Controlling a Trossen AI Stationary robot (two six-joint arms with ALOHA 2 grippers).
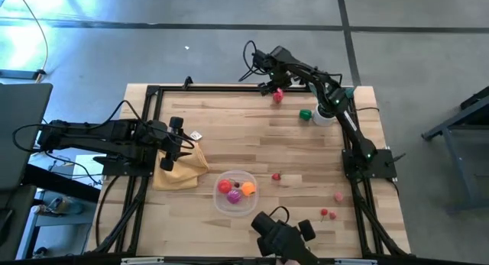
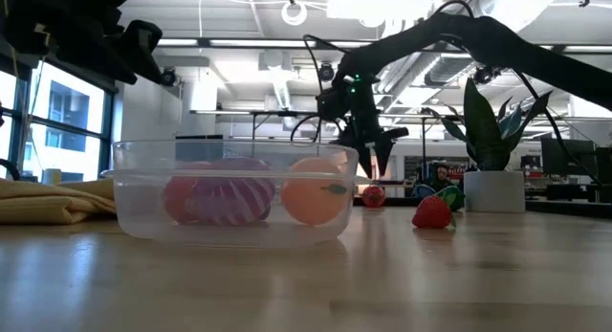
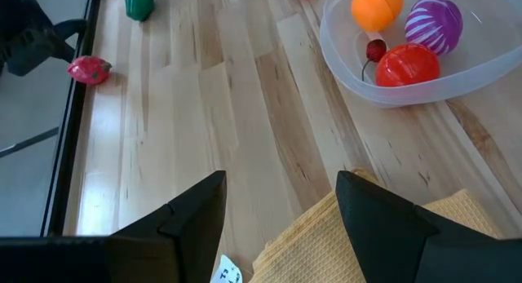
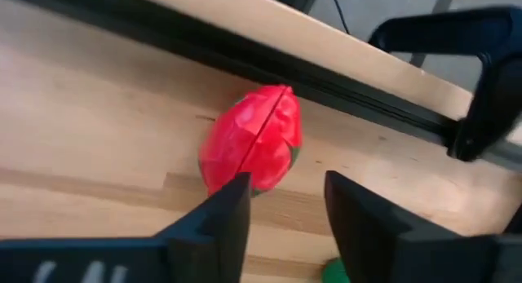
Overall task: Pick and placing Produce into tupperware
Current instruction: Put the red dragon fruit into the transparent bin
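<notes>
The clear tupperware (image 1: 235,200) stands near the table's front edge and holds a red, an orange and a purple striped piece of produce plus a small cherry (image 3: 376,49). A red, strawberry-like piece (image 4: 253,144) lies on the wood by the black frame at the far edge. My right gripper (image 4: 285,201) points down over it, open, with the piece just beyond its fingertips and nothing between them. My left gripper (image 3: 277,210) waits open above the mustard cloth (image 1: 182,172) at the table's left. My right gripper comes at the red piece from above. One fingertip (image 4: 232,203) overlaps the piece's lower end (image 4: 245,179) in the wrist view. Whether it touches the piece, I cannot tell. The piece lies on the table.
Loose produce lies on the wood: a green piece (image 1: 306,114) beside the white plant pot (image 1: 325,116), a small red one (image 1: 276,176), a pink one (image 1: 338,196) and red cherries (image 1: 327,214). A dark device (image 1: 283,234) sits at the near edge. The black frame (image 4: 245,59) borders the table.
</notes>
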